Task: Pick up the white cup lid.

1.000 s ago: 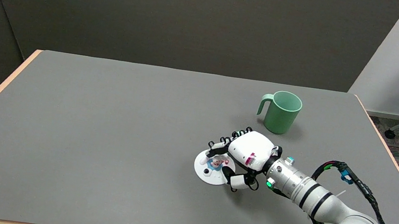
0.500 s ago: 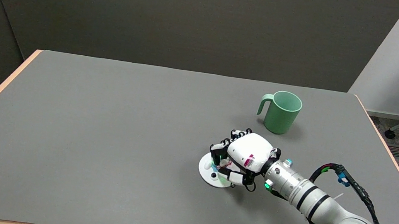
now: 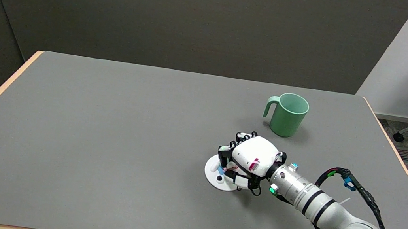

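Right black-and-white hand [image 3: 247, 164] now curled down tight over the flat round white plastic cup lid [image 3: 217, 174], fingers and thumb closed on its near-right edge, way more bunched than a second ago when still spread over it. Lid sitting on the grey desk [image 3: 105, 136], a little in front and left of the mint-green plastic mug [image 3: 288, 114], nudged slightly right since then. Looks like a grip forming, not lifted yet; probably just needs a clean raise next.
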